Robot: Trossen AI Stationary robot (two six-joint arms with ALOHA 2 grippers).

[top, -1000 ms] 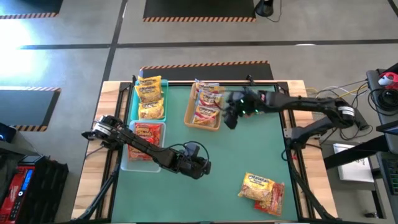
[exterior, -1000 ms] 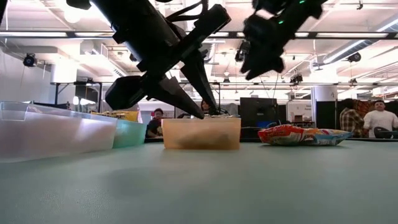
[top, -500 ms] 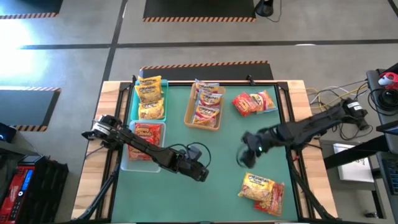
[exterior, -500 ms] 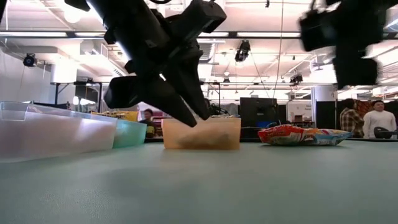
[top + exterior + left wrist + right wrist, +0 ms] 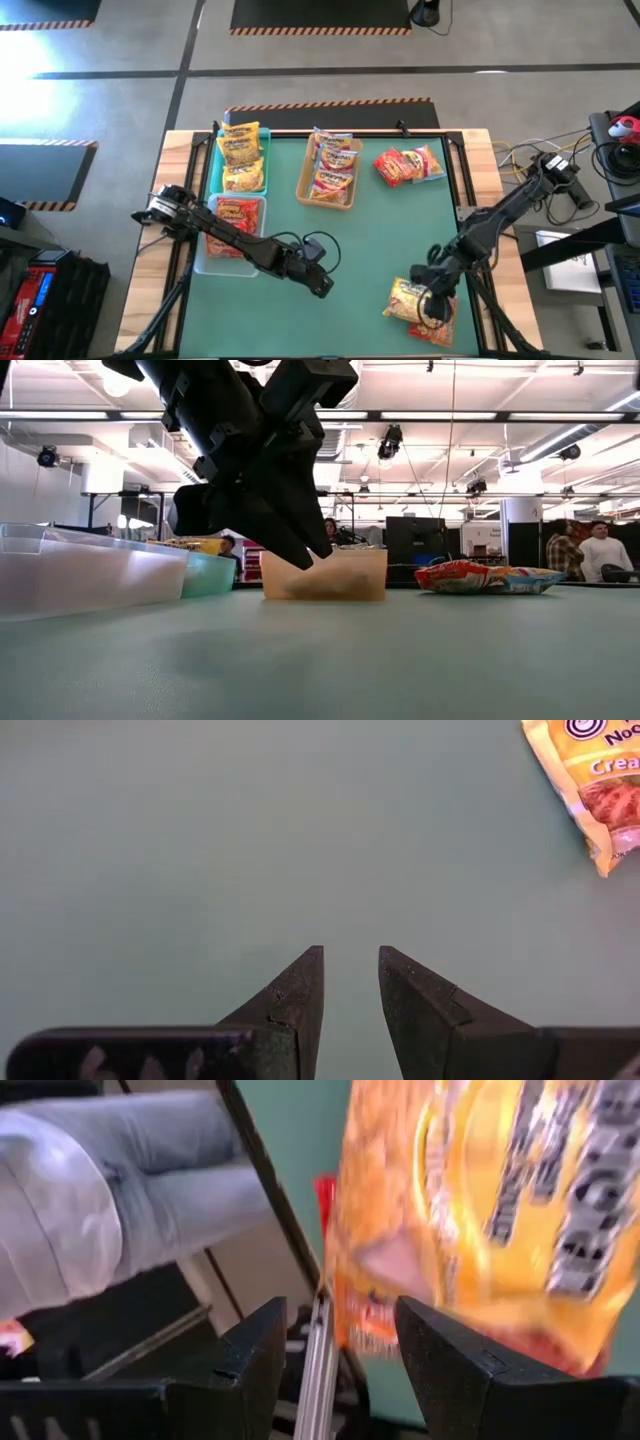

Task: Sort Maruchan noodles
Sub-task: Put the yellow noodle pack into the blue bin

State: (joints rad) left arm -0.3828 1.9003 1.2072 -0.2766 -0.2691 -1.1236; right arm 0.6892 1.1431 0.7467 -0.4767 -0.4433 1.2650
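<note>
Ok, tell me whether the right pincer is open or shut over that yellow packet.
Open. The right pincer shows a clear gap between its fingers, hovering at the edge of the yellow noodle packet near the table's front, not gripping it.

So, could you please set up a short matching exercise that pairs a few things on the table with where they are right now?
Things:
1. teal tray
2. tan tray
3. left gripper
4. right gripper

Places or states:
A. over the yellow packet near the table's front edge
B. holds yellow packets, at the table's far left
C. hovering over bare green mat, open, holding nothing
D. near the middle of the far edge, holding orange-and-red packets

Pairs: 1-B, 2-D, 3-C, 4-A
</note>
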